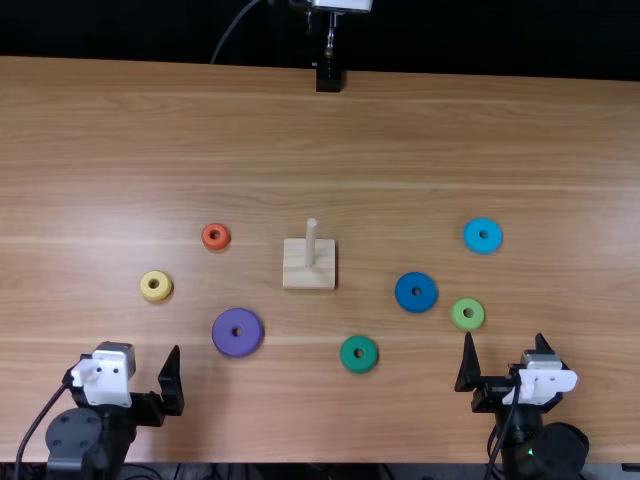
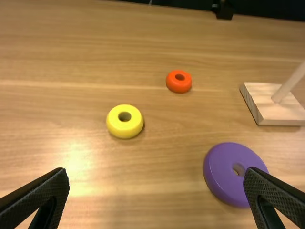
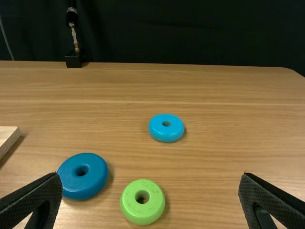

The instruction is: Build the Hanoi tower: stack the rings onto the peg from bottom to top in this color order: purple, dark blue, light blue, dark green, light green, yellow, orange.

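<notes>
The peg (image 1: 311,245) stands bare on its square wooden base (image 1: 308,278). Around it lie the purple ring (image 1: 225,333), dark blue ring (image 1: 405,292), light blue ring (image 1: 474,236), dark green ring (image 1: 348,355), light green ring (image 1: 458,314), yellow ring (image 1: 147,287) and orange ring (image 1: 208,237), all flat. My left gripper (image 1: 127,360) is open near the front left, short of the yellow and purple rings; in its wrist view, the left gripper (image 2: 156,171) holds nothing. My right gripper (image 1: 505,340), open at the front right, is just nearer than the light green ring; its wrist view shows the right gripper (image 3: 150,175) empty.
A black stand (image 1: 328,80) with a metal stem is at the table's far edge, beyond the peg. Dark cloth hangs behind the table (image 1: 330,130). Cables run along both arms near the front edge.
</notes>
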Robot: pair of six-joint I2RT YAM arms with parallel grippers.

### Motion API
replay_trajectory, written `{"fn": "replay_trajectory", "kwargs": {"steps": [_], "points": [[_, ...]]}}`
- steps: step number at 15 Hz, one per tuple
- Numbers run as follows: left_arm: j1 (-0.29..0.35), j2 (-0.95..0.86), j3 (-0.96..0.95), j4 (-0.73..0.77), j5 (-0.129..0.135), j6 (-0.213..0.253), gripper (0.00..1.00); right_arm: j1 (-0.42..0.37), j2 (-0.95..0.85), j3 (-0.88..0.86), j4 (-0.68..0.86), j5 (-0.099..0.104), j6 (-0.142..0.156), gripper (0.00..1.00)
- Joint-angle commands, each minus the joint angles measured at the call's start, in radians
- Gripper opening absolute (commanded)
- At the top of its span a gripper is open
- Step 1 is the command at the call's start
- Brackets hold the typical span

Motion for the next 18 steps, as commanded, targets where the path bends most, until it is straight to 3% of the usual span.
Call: {"fn": "replay_trajectory", "kwargs": {"steps": [1,2,3,6,7,8,11,12,14,17,18], "points": [[-0.006,0.073,0.114,-0.03,0.003,0.022,1.0,-0.014,-0.013,-0.065,-0.073,0.004,0.003,1.0],[-0.007,0.125,0.188,-0.077,-0.001,0.024,1.0,-0.014,-0.013,-0.065,-0.073,0.004,0.003,1.0],[-0.009,0.171,0.26,-0.129,-0.026,0.022,1.0,-0.014,-0.013,-0.065,-0.073,0.004,0.003,1.0],[-0.009,0.304,0.462,-0.392,-0.163,0.009,1.0,-0.014,-0.013,-0.065,-0.073,0.004,0.003,1.0],[-0.004,0.369,0.527,-0.425,-0.164,0.009,1.0,-0.014,-0.013,-0.065,-0.073,0.004,0.003,1.0],[0.002,0.447,0.574,-0.42,-0.139,0.011,1.0,-0.014,-0.013,-0.065,-0.073,0.004,0.003,1.0],[0.01,0.672,0.691,-0.405,0.044,0.02,1.0,-0.014,-0.013,-0.065,-0.073,0.004,0.003,1.0],[0.01,0.728,0.714,-0.405,0.075,0.022,1.0,-0.014,-0.013,-0.065,-0.073,0.004,0.003,1.0],[0.002,0.843,0.76,-0.407,0.069,0.05,1.0,-0.014,-0.013,-0.065,-0.073,0.004,0.003,1.0],[-0.038,0.978,0.76,-0.405,0.056,0.215,1.0,-0.014,-0.013,-0.065,-0.073,0.004,0.003,1.0],[-0.075,1.024,0.757,-0.405,0.018,0.246,1.0,-0.014,-0.013,-0.065,-0.073,0.004,0.003,1.0]]}}
